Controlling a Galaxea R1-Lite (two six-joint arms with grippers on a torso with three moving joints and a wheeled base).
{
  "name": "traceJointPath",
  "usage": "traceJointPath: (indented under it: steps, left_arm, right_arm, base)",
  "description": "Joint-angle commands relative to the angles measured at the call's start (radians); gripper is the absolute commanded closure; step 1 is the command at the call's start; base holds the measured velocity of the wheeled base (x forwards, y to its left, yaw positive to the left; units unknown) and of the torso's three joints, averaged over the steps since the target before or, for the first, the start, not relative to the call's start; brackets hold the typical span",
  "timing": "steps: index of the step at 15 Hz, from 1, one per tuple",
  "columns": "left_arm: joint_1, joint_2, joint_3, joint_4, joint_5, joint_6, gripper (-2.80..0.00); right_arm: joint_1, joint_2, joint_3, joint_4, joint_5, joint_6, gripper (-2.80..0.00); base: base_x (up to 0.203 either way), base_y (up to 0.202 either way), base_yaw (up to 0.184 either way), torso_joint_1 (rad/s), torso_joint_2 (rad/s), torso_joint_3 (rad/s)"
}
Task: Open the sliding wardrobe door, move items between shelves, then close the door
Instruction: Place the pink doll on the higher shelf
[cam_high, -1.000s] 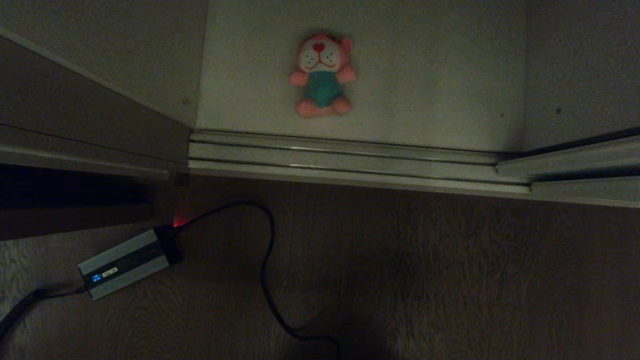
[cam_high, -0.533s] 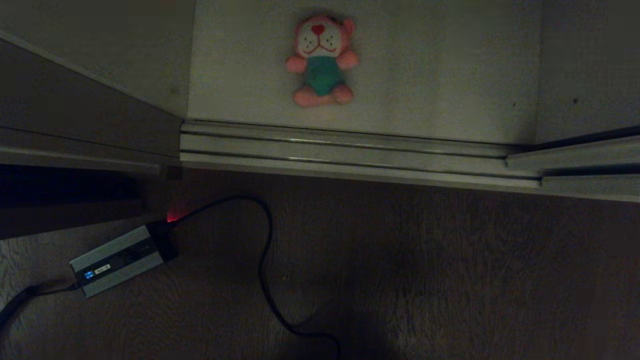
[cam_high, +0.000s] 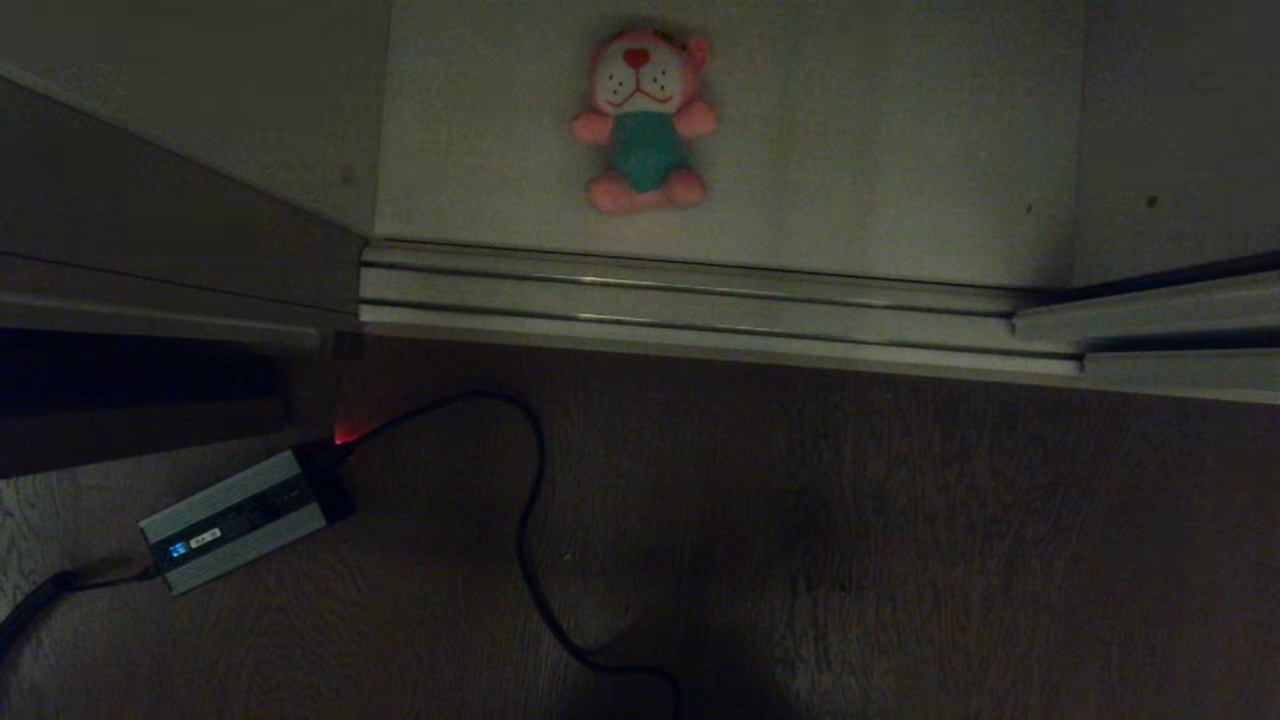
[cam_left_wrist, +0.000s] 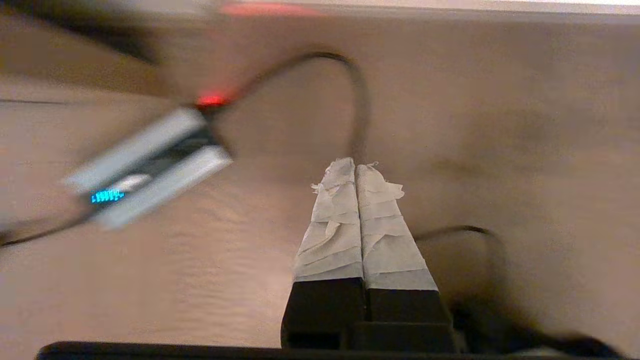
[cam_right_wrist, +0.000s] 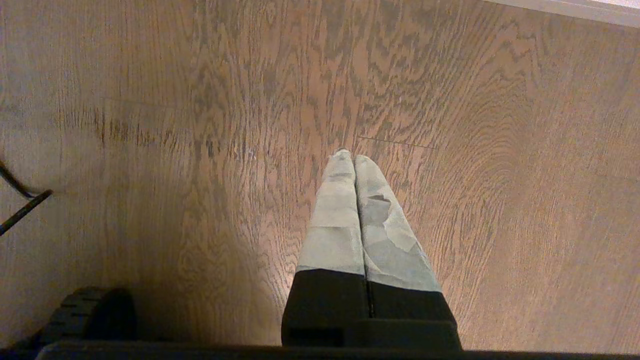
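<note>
Lying face-up on the off-white shelf (cam_high: 850, 150) at the bottom of the wardrobe, the pink plush toy (cam_high: 645, 120) with its white face and teal shirt sits near the middle of the board, a little way behind the ribbed floor track (cam_high: 690, 310). It looks light and soft, likely to squash and sag under a pinch and unlikely to break or slip; the teal body seems the best place to take hold, since an arm or foot would let it dangle. The compartment stands open in front of it, and a sliding wardrobe door (cam_high: 1180, 120) shows at the right edge. On the dark wooden floor (cam_high: 900, 540) before the track lie a silver power adapter (cam_high: 235, 520) with a red light and its looping black cable (cam_high: 530, 520). Neither arm enters the head view. The left gripper (cam_left_wrist: 356, 167) hangs over the floor near the adapter, its taped fingers pressed together on nothing. The right gripper (cam_right_wrist: 354, 159) is likewise closed and empty above bare floorboards.
</note>
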Motion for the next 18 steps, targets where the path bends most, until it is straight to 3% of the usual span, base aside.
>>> traceJointPath:
  steps: [1, 4, 6, 10, 14, 15, 18]
  left_arm:
    - [-0.003, 0.320, -0.096, -0.003, -0.120, -0.029, 0.00]
    - [-0.054, 0.638, -0.145, -0.098, -0.213, -0.048, 0.00]
    - [-0.141, 0.819, -0.174, -0.175, -0.236, -0.055, 0.00]
    - [-0.329, 1.120, -0.267, -0.309, -0.179, -0.071, 0.00]
    - [-0.449, 1.364, -0.522, -0.409, -0.055, -0.139, 0.00]
    - [-0.456, 1.417, -0.584, -0.426, -0.025, -0.163, -2.80]
    - [-0.463, 1.550, -0.799, -0.498, 0.070, -0.282, -2.80]
  right_arm:
    - [0.000, -0.001, 0.003, 0.000, 0.001, -0.001, 0.00]
    - [0.000, -0.002, 0.003, -0.001, 0.001, -0.001, 0.00]
    - [0.000, -0.001, 0.003, -0.001, 0.001, -0.001, 0.00]
    - [0.000, 0.000, 0.003, 0.000, 0.001, -0.001, 0.00]
    - [0.000, -0.002, 0.003, 0.000, 0.001, -0.001, 0.00]
    - [0.000, -0.002, 0.003, 0.000, 0.001, -0.001, 0.00]
    - [0.000, -0.001, 0.003, 0.000, 0.001, -0.001, 0.00]
  base:
    - [0.000, 0.000, 0.000, 0.000, 0.00, 0.000]
    - [0.000, 0.000, 0.000, 0.000, 0.00, 0.000]
    - [0.000, 0.000, 0.000, 0.000, 0.00, 0.000]
    - [0.000, 0.000, 0.000, 0.000, 0.00, 0.000]
    - [0.000, 0.000, 0.000, 0.000, 0.00, 0.000]
    - [0.000, 0.000, 0.000, 0.000, 0.00, 0.000]
    - [0.000, 0.000, 0.000, 0.000, 0.00, 0.000]
